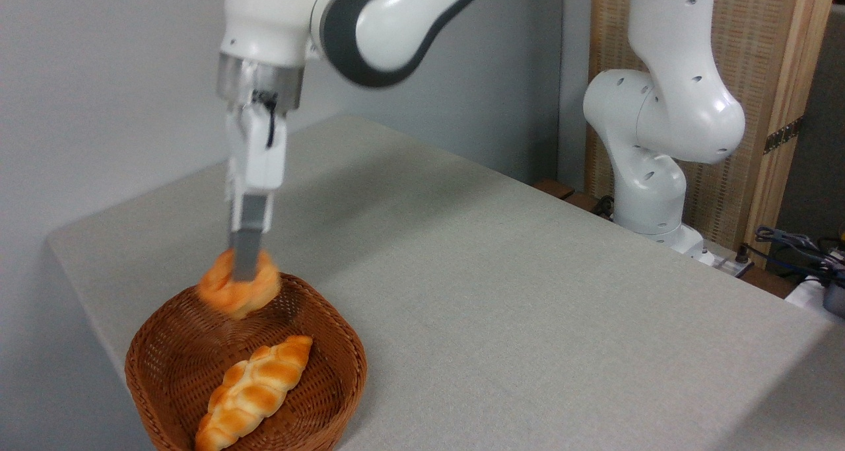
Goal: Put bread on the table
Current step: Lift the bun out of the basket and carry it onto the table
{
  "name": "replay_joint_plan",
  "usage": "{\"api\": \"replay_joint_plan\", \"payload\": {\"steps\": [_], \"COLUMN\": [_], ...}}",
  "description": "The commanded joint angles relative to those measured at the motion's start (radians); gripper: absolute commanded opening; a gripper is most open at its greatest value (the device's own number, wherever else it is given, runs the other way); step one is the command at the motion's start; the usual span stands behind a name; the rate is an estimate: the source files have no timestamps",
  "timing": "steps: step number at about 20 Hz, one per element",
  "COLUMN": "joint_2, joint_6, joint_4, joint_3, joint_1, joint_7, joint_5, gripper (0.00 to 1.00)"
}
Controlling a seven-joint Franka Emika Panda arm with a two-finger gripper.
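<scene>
At the near left, a brown wicker basket [165, 365] on the grey cloth, holding a long braided loaf [254, 391] that lies slantwise across its floor, untouched. Above the basket's far rim, the bread [228, 296]: a round golden-orange roll, blurred, apparently lifted clear of the weave and pinched by the gripper [245, 266], fingers pressed onto it from above, one dark finger crossing its front face. Hanging at a tilt from the white arm [370, 22] overhead.

Judged step: carrying out, roll already off the basket floor but not yet beyond the rim. Whether fully free of the rim, hard to tell through the blur.

Further right, wide bare table [502, 286], plain and flat, open toward the middle and the far edge. At the far right, the arm's white base [650, 193] and some cables [792, 246] beyond the table edge.

Next move, as judged: up enough to clear the wicker wall, then across to the right over open cloth, down until the roll rests, and only then fingers apart. Risk: clipping the rim, or the roll turning over once released.
</scene>
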Motion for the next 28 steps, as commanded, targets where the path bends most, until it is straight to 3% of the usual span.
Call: {"api": "replay_joint_plan", "payload": {"steps": [1,4,6,8,11,13,14,17,23,28], "joint_2": [-0.132,-0.222,-0.277,-0.297,-0.288,-0.285,-0.285,-0.272,-0.242,-0.238], "joint_6": [-0.138,-0.256,-0.265,-0.258,-0.255,-0.244,-0.233,-0.212,-0.175,-0.158], "joint_4": [-0.115,-0.204,-0.276,-0.317,-0.333,-0.347,-0.357,-0.361,-0.359,-0.356], "joint_3": [0.010,0.010,0.010,0.010,0.010,0.010,0.008,0.008,0.007,0.007], "joint_1": [-0.051,-0.080,-0.092,-0.106,-0.140,-0.141,-0.143,-0.143,-0.141,-0.141], "joint_7": [-0.007,-0.007,-0.007,-0.007,-0.006,-0.004,-0.001,0.000,-0.003,-0.009], "joint_5": [-0.016,-0.016,-0.016,-0.014,-0.013,-0.007,-0.004,-0.001,-0.001,-0.004], "gripper": [0.34,0.36,0.43,0.45,0.47,0.54,0.63,0.66,1.00,1.00]}}
